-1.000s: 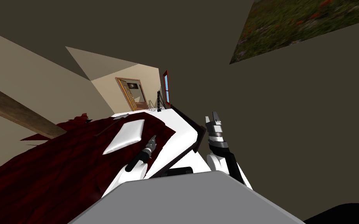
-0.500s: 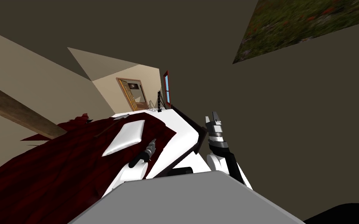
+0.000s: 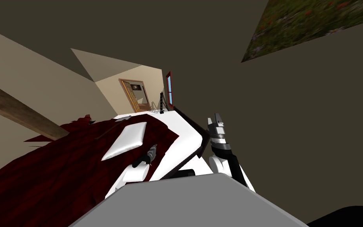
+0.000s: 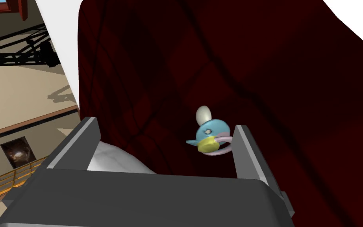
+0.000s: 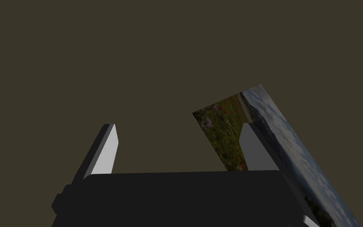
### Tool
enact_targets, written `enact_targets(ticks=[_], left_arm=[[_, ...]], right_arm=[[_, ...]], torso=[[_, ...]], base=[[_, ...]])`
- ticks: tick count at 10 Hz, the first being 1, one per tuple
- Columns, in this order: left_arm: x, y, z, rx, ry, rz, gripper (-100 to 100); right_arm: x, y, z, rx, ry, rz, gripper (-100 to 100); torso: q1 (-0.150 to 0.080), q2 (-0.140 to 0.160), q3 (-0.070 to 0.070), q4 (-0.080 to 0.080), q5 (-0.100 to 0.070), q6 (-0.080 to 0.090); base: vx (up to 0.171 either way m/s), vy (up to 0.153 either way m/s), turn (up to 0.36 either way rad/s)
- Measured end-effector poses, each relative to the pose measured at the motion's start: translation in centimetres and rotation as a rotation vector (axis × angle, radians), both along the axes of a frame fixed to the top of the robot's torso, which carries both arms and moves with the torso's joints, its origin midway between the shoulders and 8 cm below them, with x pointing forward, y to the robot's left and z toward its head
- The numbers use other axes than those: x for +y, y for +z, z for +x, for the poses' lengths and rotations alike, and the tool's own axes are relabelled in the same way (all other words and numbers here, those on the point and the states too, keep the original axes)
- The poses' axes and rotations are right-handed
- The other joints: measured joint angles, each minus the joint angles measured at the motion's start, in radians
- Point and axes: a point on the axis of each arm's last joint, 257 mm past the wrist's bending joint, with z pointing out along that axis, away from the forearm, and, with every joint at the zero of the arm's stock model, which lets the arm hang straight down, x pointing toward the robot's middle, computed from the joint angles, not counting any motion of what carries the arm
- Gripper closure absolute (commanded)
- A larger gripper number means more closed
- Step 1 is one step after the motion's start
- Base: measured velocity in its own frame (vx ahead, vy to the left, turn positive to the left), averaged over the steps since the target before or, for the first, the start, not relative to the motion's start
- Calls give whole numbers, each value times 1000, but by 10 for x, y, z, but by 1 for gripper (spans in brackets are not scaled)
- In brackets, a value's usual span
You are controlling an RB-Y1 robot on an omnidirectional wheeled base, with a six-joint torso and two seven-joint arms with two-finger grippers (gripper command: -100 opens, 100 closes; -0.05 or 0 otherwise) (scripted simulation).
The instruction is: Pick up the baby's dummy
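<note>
Left tool (image 4: 165, 126) has shifted beside blue dummy (image 4: 210, 132) (yellow knob).

Left hand (image 3: 154, 146) drawn back toward me over dark red blanket (image 3: 58, 169).

You had a smooth, slightly glossy blue dummy (image 4: 209, 134) on a matt, creased dark red cloth blanket (image 4: 279, 79); the white pillow (image 3: 125, 138) looked sheeny.

Dim, flat light; wide-lens splay
</note>
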Motion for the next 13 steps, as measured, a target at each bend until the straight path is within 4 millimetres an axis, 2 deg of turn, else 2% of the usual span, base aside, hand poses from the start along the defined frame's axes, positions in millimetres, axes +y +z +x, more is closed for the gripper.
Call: enact_targets(ticks=[3, 10, 11, 12, 13], left_arm=[[10, -26, -11, 91, 9, 20, -100], [37, -58, -36, 251, 27, 67, -100], [37, -59, -37, 256, 28, 68, 0], [37, -59, -37, 255, 28, 68, -100], [37, -63, -36, 257, 29, 67, -100]], right_arm=[[0, 0, 0, 0, 0, 0, 0], [0, 0, 0, 0, 0, 0, 0], [0, 0, 0, 0, 0, 0, 0], [0, 0, 0, 0, 0, 0, 0], [0, 0, 0, 0, 0, 0, 0]], torso=[[0, -1, 0, 0, 0, 0], [0, 1, 0, 0, 0, 0], [0, 2, 1, 0, 0, 0], [0, 3, 2, 1, 0, 0], [0, 3, 2, 1, 0, 0]], base=[[59, 1, 37], [45, 0, 23], [0, 0, 0], [14, 4, -7], [23, 6, -12]])
